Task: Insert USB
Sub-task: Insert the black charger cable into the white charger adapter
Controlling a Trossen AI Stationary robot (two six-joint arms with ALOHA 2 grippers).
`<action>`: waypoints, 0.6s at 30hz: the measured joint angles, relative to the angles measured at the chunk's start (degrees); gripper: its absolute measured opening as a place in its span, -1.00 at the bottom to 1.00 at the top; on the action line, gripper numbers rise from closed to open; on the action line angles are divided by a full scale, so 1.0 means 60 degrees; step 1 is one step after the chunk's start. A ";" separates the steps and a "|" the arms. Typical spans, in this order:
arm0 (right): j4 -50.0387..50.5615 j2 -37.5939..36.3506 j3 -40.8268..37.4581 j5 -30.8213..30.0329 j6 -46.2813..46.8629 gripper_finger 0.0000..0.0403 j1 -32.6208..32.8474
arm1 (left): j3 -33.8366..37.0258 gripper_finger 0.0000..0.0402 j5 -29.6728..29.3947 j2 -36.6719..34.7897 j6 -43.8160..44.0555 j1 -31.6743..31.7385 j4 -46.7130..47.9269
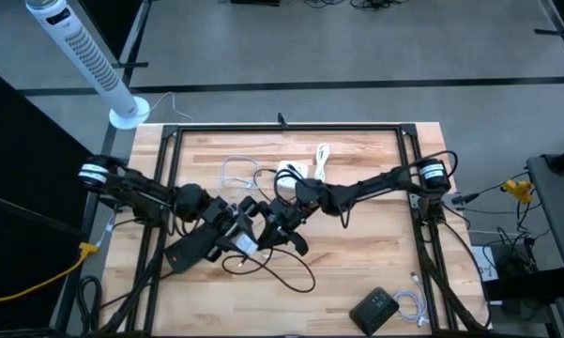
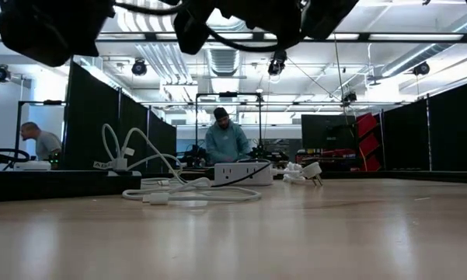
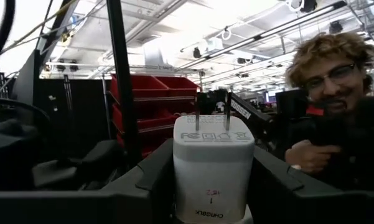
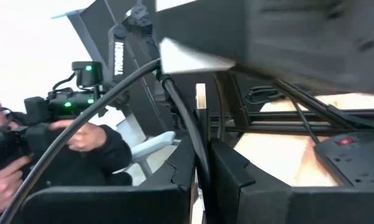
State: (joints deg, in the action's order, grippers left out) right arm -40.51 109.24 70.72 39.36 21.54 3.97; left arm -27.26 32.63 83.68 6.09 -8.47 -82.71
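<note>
Two grippers mid-tabletop (image 1: 357,282): left gripper (image 3: 213,186) clamping white USB charger (image 3: 213,168), prongs outward; right gripper (image 4: 198,168) pinching black cable (image 4: 187,124). Workshop beyond.

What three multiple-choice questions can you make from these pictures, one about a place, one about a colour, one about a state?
1. Where on the table does the white power strip lie in the high view?
A. Far side, near the middle
B. Near right corner
C. Near left corner

2. What colour is the charger held by the left tool?
A. Black
B. White
C. Red

3. What state is the right tool in?
A. Open and empty
B. Shut on a black cable
C. Shut on a red box

Answers:
1 A, the strip sits by the table's far edge, about midway across.
2 B, the left wrist view shows a white block, prongs pointing away from the tool.
3 B, the right wrist view shows the cable pinched between the fingers.
</note>
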 joint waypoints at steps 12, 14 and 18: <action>-0.0088 -0.0108 0.0000 -0.0030 0.0042 -0.92 0.0044 | 0.0059 -0.28 -0.0053 -0.0111 -0.0470 0.0000 0.0132; -0.0028 -0.0108 0.0000 -0.0036 0.0061 -0.92 0.0048 | 0.0061 -0.28 -0.0059 -0.0114 -0.0570 0.0000 0.0221; 0.0006 -0.0108 0.0000 -0.0037 0.0068 -0.92 0.0048 | 0.0061 -0.28 0.0088 -0.0114 -0.0596 0.0000 0.0297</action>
State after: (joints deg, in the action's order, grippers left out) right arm -40.48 108.60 70.72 39.14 21.95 4.25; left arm -26.89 33.16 83.00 2.52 -8.47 -80.93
